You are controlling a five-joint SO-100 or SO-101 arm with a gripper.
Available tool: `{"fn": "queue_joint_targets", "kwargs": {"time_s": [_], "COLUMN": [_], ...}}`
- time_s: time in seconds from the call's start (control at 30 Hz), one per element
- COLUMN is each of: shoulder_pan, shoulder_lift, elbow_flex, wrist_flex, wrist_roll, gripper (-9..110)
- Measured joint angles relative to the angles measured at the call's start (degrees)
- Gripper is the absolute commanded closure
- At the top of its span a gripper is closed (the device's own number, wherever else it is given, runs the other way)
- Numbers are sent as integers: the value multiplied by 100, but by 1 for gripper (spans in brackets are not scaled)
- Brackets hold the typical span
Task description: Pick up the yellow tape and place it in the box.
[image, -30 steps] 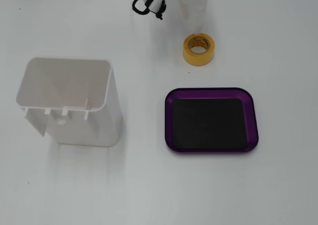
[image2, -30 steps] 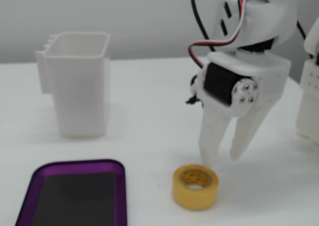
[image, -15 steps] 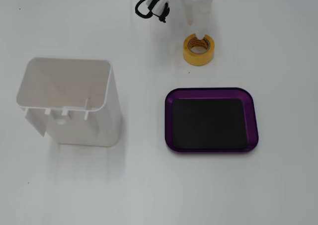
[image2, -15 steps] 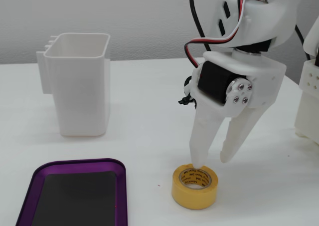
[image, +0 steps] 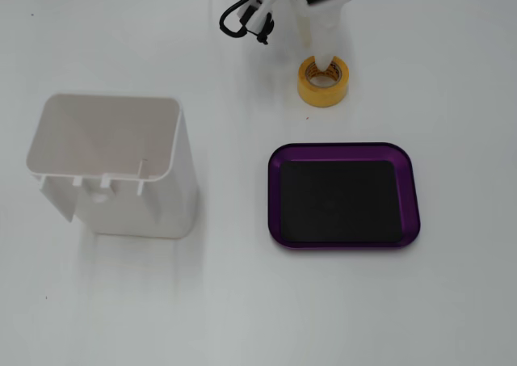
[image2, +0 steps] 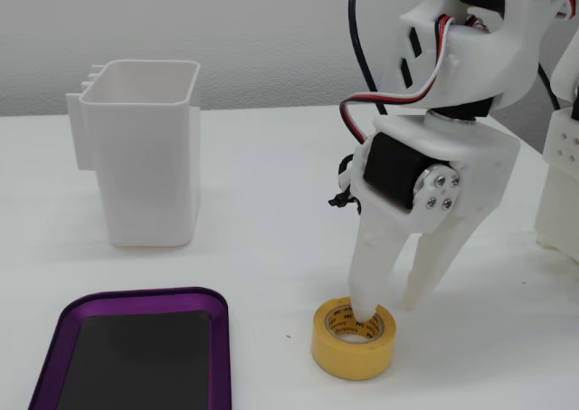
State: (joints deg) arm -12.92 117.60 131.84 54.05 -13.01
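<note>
The yellow tape (image: 323,82) lies flat on the white table, just beyond the far edge of the box (image: 274,196), a shallow purple tray with a black bottom. In a fixed view from the side, the tape (image2: 348,356) sits to the right of the box (image2: 136,294). My white gripper (image2: 391,312) stands open over the roll. Its left fingertip dips into the pale core, and its right fingertip is outside the ring, behind it. From above, the gripper (image: 323,52) reaches the roll from the top edge. Nothing is gripped.
A tall white open-topped container (image: 113,164) stands left of the tray, and also shows at the back left (image2: 149,157). Black cables (image: 242,14) hang beside the arm. Another white part of the robot (image2: 561,184) stands at the right edge.
The gripper has come down onto the tape. Its left fingertip went from above and behind the roll into the core. The tape and tray stayed put.
</note>
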Motion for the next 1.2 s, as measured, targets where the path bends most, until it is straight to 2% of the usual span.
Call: {"fn": "queue_joint_targets", "kwargs": {"time_s": [0.27,0.53,0.6,0.67,0.77,1.2], "shoulder_pan": [0,-9,-18,-35,-53,0], "shoulder_lift": [-97,-1222,-1441,-1503,-1494,431], "elbow_flex": [0,-62,-70,-70,-79,-1556], "wrist_flex": [-97,-448,-431,-431,-431,-167], "wrist_roll": [0,-18,-9,9,9,9], "gripper": [88,89,92,102,102,102]}}
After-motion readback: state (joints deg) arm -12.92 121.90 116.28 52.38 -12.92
